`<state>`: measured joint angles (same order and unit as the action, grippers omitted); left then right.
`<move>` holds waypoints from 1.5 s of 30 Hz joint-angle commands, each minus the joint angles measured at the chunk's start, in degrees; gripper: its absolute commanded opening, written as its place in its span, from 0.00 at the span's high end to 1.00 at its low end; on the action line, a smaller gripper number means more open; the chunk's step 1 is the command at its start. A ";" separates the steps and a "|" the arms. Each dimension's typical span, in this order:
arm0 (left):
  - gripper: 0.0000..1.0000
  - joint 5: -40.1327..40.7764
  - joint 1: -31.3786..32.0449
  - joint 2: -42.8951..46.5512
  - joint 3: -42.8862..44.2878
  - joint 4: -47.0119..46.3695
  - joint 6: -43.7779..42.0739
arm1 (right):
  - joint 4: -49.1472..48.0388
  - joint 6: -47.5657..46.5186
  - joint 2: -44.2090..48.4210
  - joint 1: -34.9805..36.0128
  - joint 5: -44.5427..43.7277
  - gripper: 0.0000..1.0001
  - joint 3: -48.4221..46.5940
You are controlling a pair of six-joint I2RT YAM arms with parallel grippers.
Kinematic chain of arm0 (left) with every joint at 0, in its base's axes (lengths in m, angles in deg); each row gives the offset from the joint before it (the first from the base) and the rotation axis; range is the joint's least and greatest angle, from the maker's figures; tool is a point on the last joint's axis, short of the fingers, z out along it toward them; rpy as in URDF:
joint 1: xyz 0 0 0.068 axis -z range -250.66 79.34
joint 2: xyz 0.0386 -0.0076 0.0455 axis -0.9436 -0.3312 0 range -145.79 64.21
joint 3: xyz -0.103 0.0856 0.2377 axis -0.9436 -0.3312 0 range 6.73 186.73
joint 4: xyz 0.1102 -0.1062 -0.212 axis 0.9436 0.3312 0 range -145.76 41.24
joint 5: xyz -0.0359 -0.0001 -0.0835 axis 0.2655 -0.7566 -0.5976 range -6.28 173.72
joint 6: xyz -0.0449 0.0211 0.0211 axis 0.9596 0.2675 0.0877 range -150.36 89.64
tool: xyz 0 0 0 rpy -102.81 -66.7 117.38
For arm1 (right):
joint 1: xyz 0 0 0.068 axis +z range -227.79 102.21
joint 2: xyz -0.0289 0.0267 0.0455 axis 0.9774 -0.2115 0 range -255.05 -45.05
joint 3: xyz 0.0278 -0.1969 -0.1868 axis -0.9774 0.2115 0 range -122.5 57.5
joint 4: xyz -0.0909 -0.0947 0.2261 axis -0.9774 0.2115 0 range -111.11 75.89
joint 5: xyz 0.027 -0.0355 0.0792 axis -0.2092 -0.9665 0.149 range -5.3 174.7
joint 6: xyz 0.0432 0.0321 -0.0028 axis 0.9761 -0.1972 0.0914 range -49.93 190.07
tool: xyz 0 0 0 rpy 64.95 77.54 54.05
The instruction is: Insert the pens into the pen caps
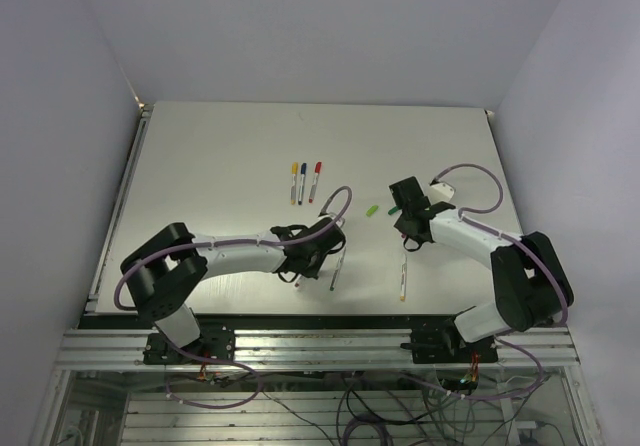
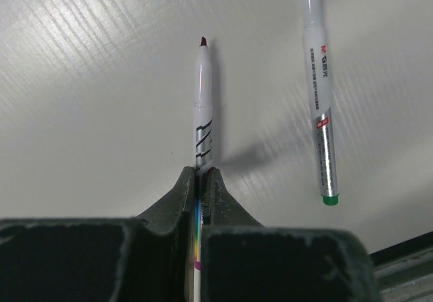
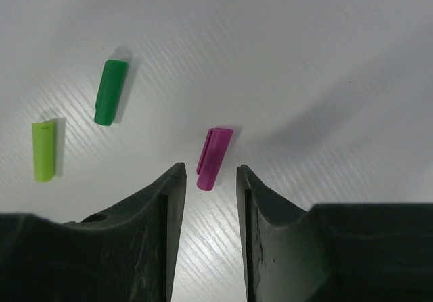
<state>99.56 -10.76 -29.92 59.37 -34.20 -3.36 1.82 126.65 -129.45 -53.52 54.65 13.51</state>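
magenta cap (image 3: 214, 157) lies flat on the desk (image 1: 220, 166), right of centre & abt midway btwn near and far edges, directly ahead of the right gripper (image 3: 208, 175). that gripper is partly open w/ nothing in it. its fingers (image 3: 169, 200) stand either side of the cap's near end, apart from it as far as i can tell. cap's long axis runs nearly along the fingers' reach, far end tilted a bit right, so a straight close should pinch it across its width. near end looks rounded, far end squared, prob the mouth, but can't be sure.

dark green cap (image 3: 110, 91) & light green cap (image 3: 44, 150) lie further toward desk centre, well apart from the fingers, so no mix-up likely.

left gripper (image 2: 200, 177) is clamped tight on an uncapped pen (image 2: 202, 112), gripped partway down the barrel, dark reddish tip pointing out ahead of the fingers. its shadow falls off to one side, so it looks lifted. it sits near desk centre, toward the near edge. a green-ended pen (image 2: 321, 112) lies on the desk just beside it.

right arm is clearly the nearer one to the cap. the next move hinges on grabbing the cap so its mouth can face the pen tip.
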 commanded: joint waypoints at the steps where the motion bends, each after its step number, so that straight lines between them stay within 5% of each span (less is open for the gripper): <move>1: 0.93 0.77 0.25 3.52 -0.36 2.25 0.33 | 1.14 0.81 -1.59 -0.45 -1.64 0.64 -0.87; 19: 0.93 2.14 0.13 9.59 -0.89 2.66 0.77 | -0.63 0.46 -7.59 -1.73 -1.90 0.66 -1.74; 27: 0.93 2.02 0.17 10.25 -1.26 2.16 1.48 | -2.38 0.36 -8.39 -2.04 1.04 0.99 1.15; 30: 0.93 1.92 0.13 10.83 -1.54 1.60 1.58 | -2.92 -0.18 -7.97 -2.04 2.05 1.00 2.35; 45: 0.93 0.79 0.13 23.01 -7.21 -11.53 0.13 | -16.47 -13.83 16.52 -1.65 12.19 1.00 8.88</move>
<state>100.45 -10.76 -9.27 53.08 -39.73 -2.55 -9.34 118.36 -119.48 -55.29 62.83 21.34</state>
